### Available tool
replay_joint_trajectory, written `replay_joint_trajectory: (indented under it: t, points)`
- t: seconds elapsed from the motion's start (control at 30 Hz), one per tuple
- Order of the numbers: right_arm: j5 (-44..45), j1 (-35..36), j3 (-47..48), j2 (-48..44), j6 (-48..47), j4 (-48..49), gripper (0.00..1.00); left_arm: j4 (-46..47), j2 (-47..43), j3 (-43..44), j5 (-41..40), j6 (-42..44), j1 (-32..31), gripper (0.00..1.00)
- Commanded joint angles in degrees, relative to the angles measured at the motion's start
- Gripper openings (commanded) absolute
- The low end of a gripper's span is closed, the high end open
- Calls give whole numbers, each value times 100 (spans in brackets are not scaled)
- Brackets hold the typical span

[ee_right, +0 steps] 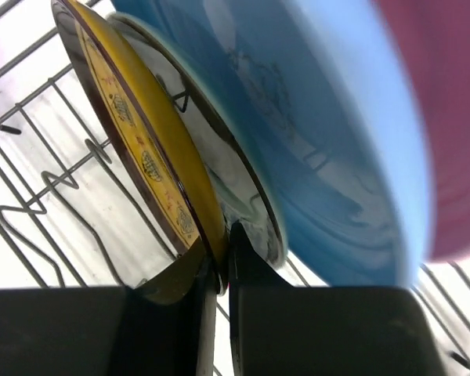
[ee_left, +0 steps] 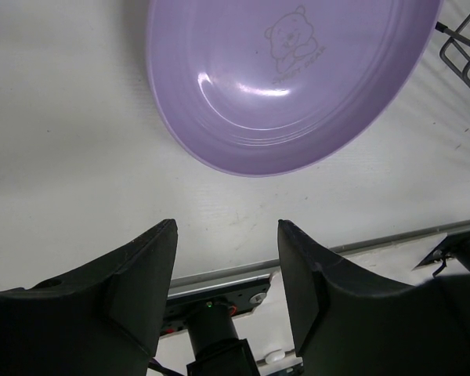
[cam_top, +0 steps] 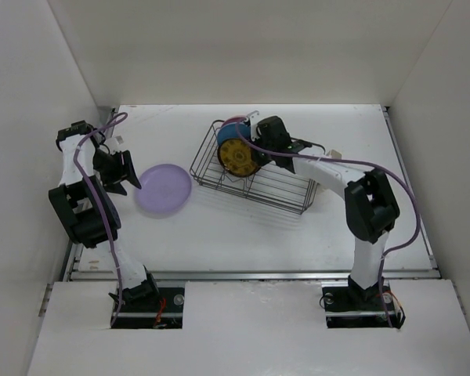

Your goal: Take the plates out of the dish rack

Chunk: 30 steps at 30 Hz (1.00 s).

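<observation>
Small plate (ee_right: 141,149): yellow-orange face with small printed motifs, dark brown rim, yellow back. It stands on edge in the dish rack (cam_top: 276,190), at the rack's left end in the top view, face turned toward the open wire slots.

Right jaws: clenched on this plate's rim, one finger on the yellow face, the other on the back. The plate's edge sits in the narrow slot between them.

Directly behind the small plate, also upright in the rack: a glossy teal-rimmed plate, close to the small plate's back, then the light blue plate (ee_right: 321,149), faint figure printed on its face. Whether they touch, I cannot tell. Behind the blue one, the pink plate (ee_right: 446,117), blurred at the frame edge.

Rack: black wire, wavy dividers, set at an angle on the white bench (cam_top: 243,231). The slots to the right of the small plate hold nothing.

Lavender plate (ee_left: 290,78): lies flat and face up on the bench, left of the rack and apart from it, a bear drawing printed inside.

Left jaws: released, part open, nothing between them, hanging over bare bench just beside the lavender plate's rim, not touching it.
</observation>
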Motion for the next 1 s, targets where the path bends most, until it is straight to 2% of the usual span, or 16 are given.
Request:
replay_joint_trajectory:
  t: [0.0, 0.17, 0.3, 0.33, 0.43, 0.47, 0.57, 0.7, 0.8, 0.87, 0.97]
  points:
    - [494, 60, 19, -747, -89, 96, 0, -150, -380, 146, 60, 53, 4, 51]
    - [680, 113, 18, -1635, -274, 211, 0, -150, -380, 199, 60, 106, 4, 51]
    - [540, 446, 18, -2084, -326, 211, 0, -202, -380, 312, 113, 106, 4, 51]
    - [427, 525, 18, -2146, -327, 150, 0, -203, -380, 313, 113, 106, 4, 51]
    - [-915, 720, 18, -2146, -380, -410, 0, -203, -380, 365, 113, 106, 4, 51]
    - [-1842, 789, 18, -2024, -380, -578, 0, -203, -380, 366, 113, 106, 4, 51]
    - [-2868, 973, -43, -1402, -432, -1131, 0, -203, -380, 366, 113, 106, 4, 51]
    - [-2458, 1439, -114, -873, -616, -1599, 0, -203, -380, 366, 113, 106, 4, 51]
    - [-2544, 1502, -114, -433, -722, -1801, 0, -255, -380, 366, 42, 106, 4, 51]
    - [-2694, 1502, -114, -187, -722, -1802, 7, -255, -380, 366, 42, 106, 4, 51]
    - [-2800, 1502, -114, 111, -722, -1723, 12, -255, -380, 313, 42, 106, 4, 51]
